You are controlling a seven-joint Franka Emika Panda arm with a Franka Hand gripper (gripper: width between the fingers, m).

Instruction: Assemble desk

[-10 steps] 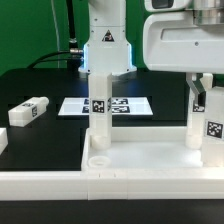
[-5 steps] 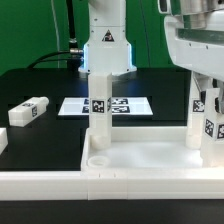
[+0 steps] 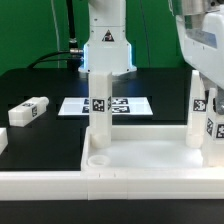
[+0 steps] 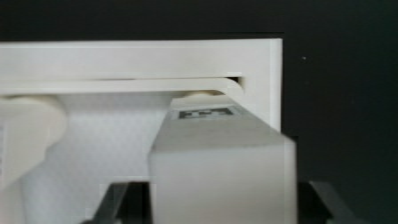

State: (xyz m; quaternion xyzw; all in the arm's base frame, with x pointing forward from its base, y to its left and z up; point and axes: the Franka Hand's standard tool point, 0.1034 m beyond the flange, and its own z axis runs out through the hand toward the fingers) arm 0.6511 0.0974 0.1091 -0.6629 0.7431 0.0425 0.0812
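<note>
okay, looking at the scene now. the slab (image 3: 150,165) lies at the near edge of the black table (image 3: 40,85), rim up. the left leg (image 3: 99,105) stands upright at its far left corner, tag facing me. a round socket (image 3: 97,158) sits open just in front of it. the right leg (image 3: 197,108) stands upright at the far right corner.

the gripper (image 4: 217,205) is over on the exterior view's right, mostly cut off by the frame edge there. on the wrist camera i see its dark fingers (image 4: 121,200) narrowed onto either side of the third leg (image 4: 222,160), so it's holding that one. the post points down at the slab (image 4: 143,60), with a tag showing on it. from outside, the third leg (image 3: 216,125) hangs upright just beside the right leg, nearer to me. i can't tell whether its foot touches the slab.

a loose leg (image 3: 28,110) lies on its side on the table, well off to the left. the marker board (image 3: 125,104) lies flat behind the left leg, in front of the arm's base (image 3: 105,50). a low white rail (image 3: 40,182) runs along the near left, meeting the slab.
</note>
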